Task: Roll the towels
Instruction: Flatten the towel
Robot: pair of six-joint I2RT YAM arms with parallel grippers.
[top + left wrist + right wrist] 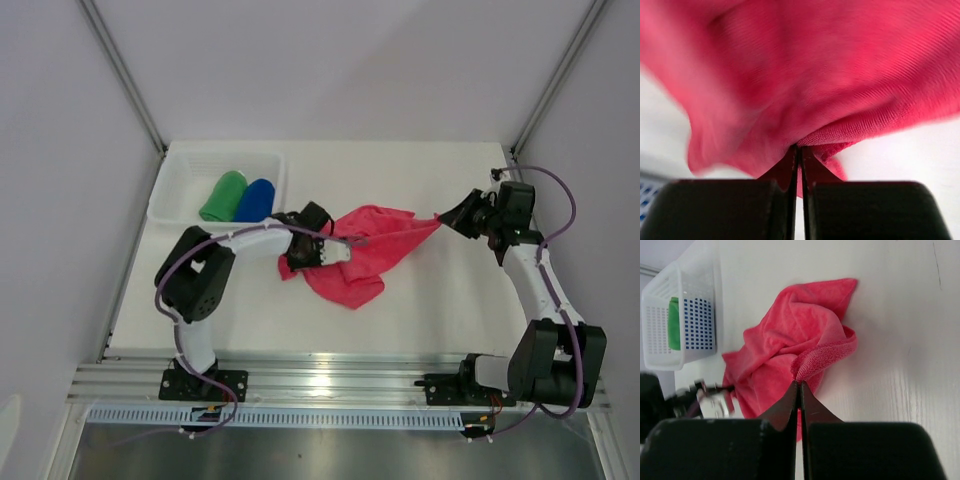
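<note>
On table (450,300), pink-red towel (365,258) seemingly taut between left claw (799,155), right claw (799,387)

I see the pink-red towel (850,75) as soft cloth with a fine ribbed knit, matt all over. Its hem, seen from the right wrist, is a fuzzier looped pile. The green towel (224,196) and the blue towel (256,200) look like the same matt cloth. The basket (180,175) is white plastic with perforated mesh walls and a slight shine. The tabletop (900,340) looks smooth, white and matt to me, with faint grain-like lines. The left tool (798,150) and the right tool (798,385) have black, matt fingers, hard plastic by their look. The rail (330,378) at the near edge is bare ribbed metal with a bright sheen.
</note>
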